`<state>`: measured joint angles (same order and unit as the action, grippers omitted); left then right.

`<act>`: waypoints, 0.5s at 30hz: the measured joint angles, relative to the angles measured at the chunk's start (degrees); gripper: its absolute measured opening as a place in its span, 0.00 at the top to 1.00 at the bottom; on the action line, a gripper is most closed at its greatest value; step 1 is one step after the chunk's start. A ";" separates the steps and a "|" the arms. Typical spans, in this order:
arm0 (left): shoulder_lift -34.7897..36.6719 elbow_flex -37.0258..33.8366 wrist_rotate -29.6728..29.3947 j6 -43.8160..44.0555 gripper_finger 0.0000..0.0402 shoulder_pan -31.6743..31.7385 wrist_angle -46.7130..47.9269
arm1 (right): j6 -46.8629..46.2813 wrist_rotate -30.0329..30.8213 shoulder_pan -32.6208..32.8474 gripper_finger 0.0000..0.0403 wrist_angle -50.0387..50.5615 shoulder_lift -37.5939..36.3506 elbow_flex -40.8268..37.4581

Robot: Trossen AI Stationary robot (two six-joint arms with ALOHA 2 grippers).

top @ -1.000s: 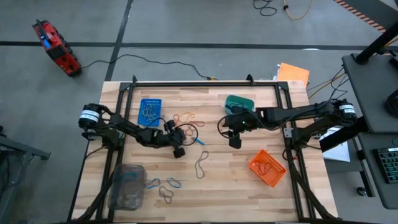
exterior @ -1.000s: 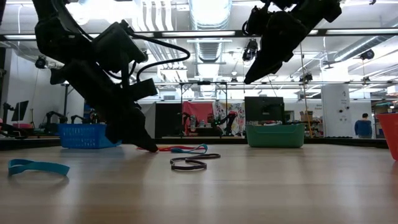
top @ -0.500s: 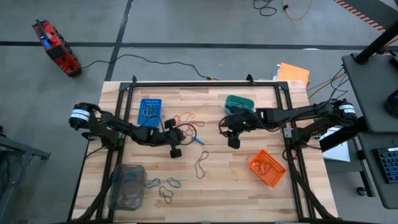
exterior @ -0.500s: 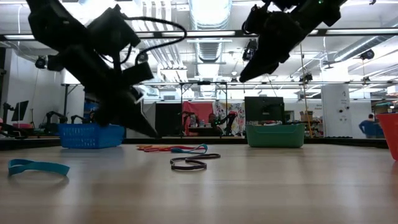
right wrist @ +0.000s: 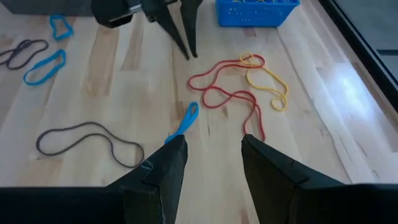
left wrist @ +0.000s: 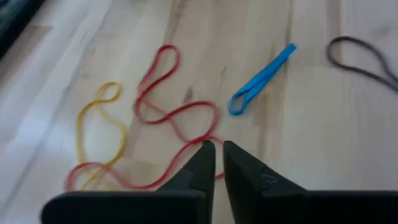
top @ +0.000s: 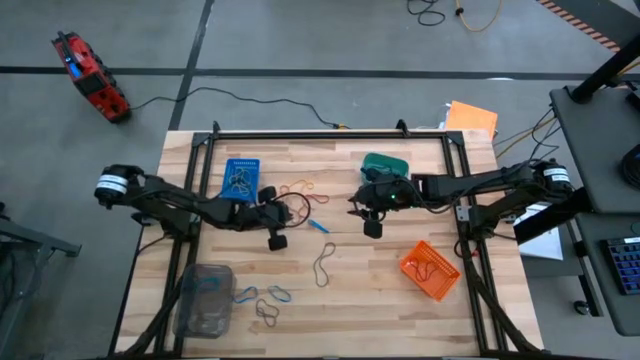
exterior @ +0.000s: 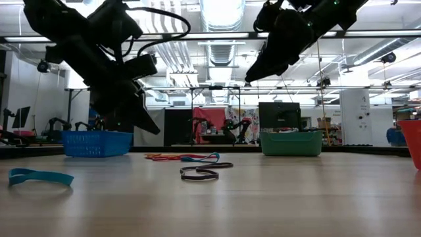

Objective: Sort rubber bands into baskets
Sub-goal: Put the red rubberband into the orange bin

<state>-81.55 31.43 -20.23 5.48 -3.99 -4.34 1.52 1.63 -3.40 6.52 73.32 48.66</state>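
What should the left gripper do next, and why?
Probably open and come back down on the red band. The left gripper hangs shut above the table with nothing visible between its fingers, while the band lies on the wood just ahead of it.

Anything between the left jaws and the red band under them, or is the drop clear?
Nothing visible blocks it. The left gripper, jaws shut, hangs just above the red band on the bare table. The yellow band tangles with the red one's far end, so it may drag along. The blue band lies apart.
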 joint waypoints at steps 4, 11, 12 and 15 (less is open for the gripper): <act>-3.98 -0.14 0.32 0.17 0.85 -0.08 -4.12 | 0.00 -0.03 0.00 0.63 0.02 0.00 -0.03; -11.91 -0.14 0.26 0.92 0.64 0.02 -8.20 | 0.00 -0.09 0.02 0.63 0.16 0.00 -0.08; -12.56 -0.11 0.08 1.10 0.62 0.04 -8.94 | 0.00 -0.09 0.00 0.63 0.21 0.00 -0.09; -14.38 -0.04 -0.23 1.32 0.58 0.07 -11.37 | 0.00 -0.09 0.02 0.63 0.22 0.00 -0.20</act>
<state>-95.93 31.40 -20.47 6.80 -3.92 -15.71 1.52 1.54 -3.38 6.74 73.32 48.47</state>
